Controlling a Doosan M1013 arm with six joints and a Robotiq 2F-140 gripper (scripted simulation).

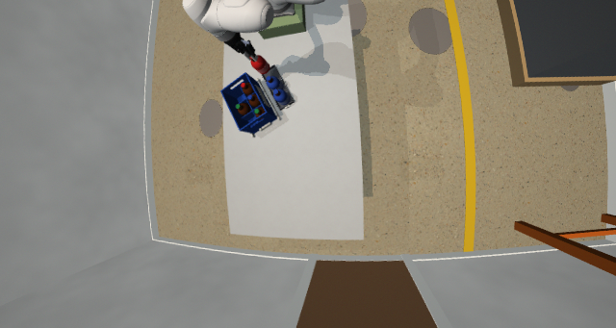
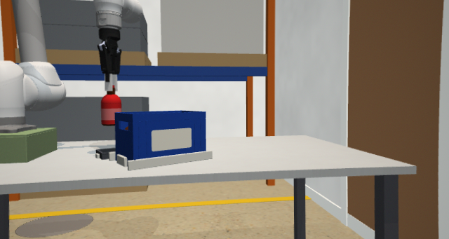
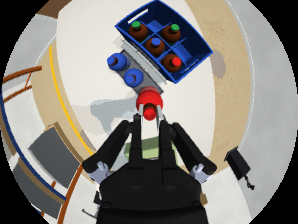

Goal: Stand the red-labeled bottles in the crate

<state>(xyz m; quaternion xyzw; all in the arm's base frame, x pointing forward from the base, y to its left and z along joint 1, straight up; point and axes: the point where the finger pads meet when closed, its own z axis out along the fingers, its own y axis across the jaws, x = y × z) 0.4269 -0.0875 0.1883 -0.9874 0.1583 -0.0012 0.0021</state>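
My gripper is shut on the neck of a red-labeled bottle. The bottle hangs upright above one end of the dark grey tray. Two blue bottles stand on the tray. The blue crate stands level beside it. It holds four brown bottles: two green-capped, one blue-capped and one red-capped. The two end cells in its row away from the tray look empty. The crate's wall hides its inside in the exterior view.
Low pale rails line the crate's foot. The green robot base block stands behind the tray, on the same pale table. Shelving with a blue beam stands behind the table.
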